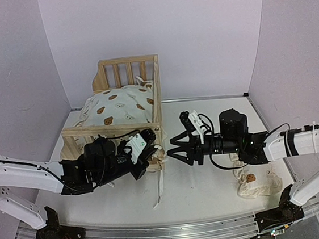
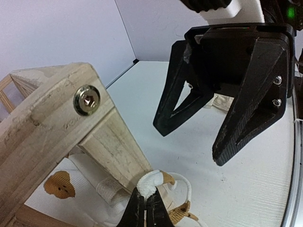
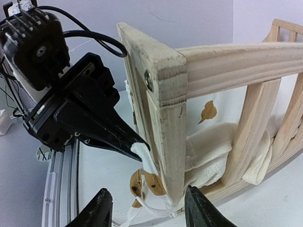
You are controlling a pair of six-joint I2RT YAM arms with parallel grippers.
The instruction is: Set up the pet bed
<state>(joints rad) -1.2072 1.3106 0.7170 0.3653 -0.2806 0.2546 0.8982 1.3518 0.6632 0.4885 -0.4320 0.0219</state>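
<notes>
The pet bed (image 1: 127, 71), a light pine frame with slatted rails, stands at the back left of the table with the cream bear-print cushion (image 1: 121, 106) lying in it. My left gripper (image 1: 158, 149) is shut on a white cushion tie (image 2: 152, 184) at the bed's near right corner post (image 2: 111, 142). My right gripper (image 1: 173, 148) is open and empty, just right of that post. In the right wrist view its fingertips (image 3: 101, 208) straddle the post (image 3: 168, 142), and the tie (image 3: 147, 163) hangs from the left gripper's tips.
The small bear-print pillow (image 1: 256, 182) lies on the table at the right, under my right arm. A loose tie (image 1: 159, 185) trails on the table in front of the bed. Walls close the table in on the left, back and right.
</notes>
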